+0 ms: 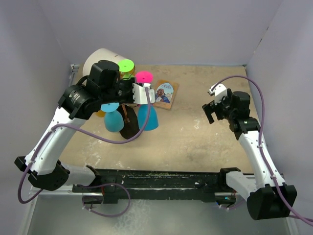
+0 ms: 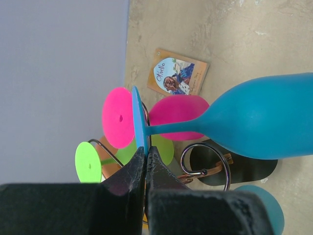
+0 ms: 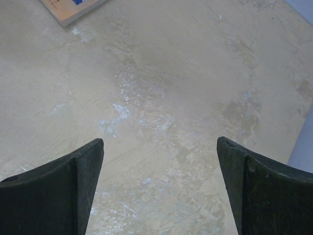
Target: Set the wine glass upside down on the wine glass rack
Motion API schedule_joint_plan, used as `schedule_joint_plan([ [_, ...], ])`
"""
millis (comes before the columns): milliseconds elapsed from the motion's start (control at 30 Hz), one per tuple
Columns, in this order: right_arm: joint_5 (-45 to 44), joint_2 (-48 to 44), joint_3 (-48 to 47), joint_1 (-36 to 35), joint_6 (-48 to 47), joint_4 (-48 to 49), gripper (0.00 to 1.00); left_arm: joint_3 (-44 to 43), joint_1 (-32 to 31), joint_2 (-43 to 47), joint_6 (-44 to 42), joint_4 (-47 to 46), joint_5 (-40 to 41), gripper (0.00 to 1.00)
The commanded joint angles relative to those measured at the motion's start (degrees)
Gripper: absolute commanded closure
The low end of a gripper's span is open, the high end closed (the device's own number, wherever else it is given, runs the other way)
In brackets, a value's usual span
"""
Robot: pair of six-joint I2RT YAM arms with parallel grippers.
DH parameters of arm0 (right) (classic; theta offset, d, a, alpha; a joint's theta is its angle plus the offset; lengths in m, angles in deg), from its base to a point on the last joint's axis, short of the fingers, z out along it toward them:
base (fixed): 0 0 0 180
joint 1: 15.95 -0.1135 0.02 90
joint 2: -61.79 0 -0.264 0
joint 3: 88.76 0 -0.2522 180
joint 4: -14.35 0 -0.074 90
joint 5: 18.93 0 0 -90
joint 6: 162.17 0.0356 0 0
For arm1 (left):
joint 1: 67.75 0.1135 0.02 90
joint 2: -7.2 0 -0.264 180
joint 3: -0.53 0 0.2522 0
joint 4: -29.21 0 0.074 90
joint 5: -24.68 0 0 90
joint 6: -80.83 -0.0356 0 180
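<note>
My left gripper (image 2: 145, 151) is shut on the rim of the foot of a blue wine glass (image 2: 259, 120). From above, the left gripper (image 1: 148, 94) holds this glass (image 1: 147, 117) foot up and bowl down, right beside the wine glass rack (image 1: 129, 128). The rack's dark wire scroll arm (image 2: 205, 161) curls just under the stem. A pink glass (image 2: 178, 115), a green glass (image 2: 88, 161) and a second blue glass (image 1: 113, 120) hang on the rack upside down. My right gripper (image 1: 211, 111) is open and empty over bare table (image 3: 161, 98).
A white cylinder (image 1: 100, 61) stands behind the rack at the back left. A small book (image 1: 165, 93) lies flat just right of the rack, and also shows in the left wrist view (image 2: 178, 78). Grey walls enclose the table on three sides.
</note>
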Motion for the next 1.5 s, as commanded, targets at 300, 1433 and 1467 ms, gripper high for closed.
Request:
schedule_joint_plan([
  [300, 2.2, -0.7, 0.3, 0.6, 1.2, 1.8, 0.00, 2.4, -0.2, 1.0, -1.6, -4.3, 2.9, 1.00],
  [1433, 4.2, -0.7, -0.3, 2.1, -0.4, -0.3, 0.00, 1.4, -0.2, 1.1, -5.4, 2.5, 13.0, 1.00],
  [1467, 4.2, -0.6, -0.2, 2.2, -0.6, -0.2, 0.00, 1.3, -0.2, 1.2, -5.4, 2.6, 13.1, 1.00],
])
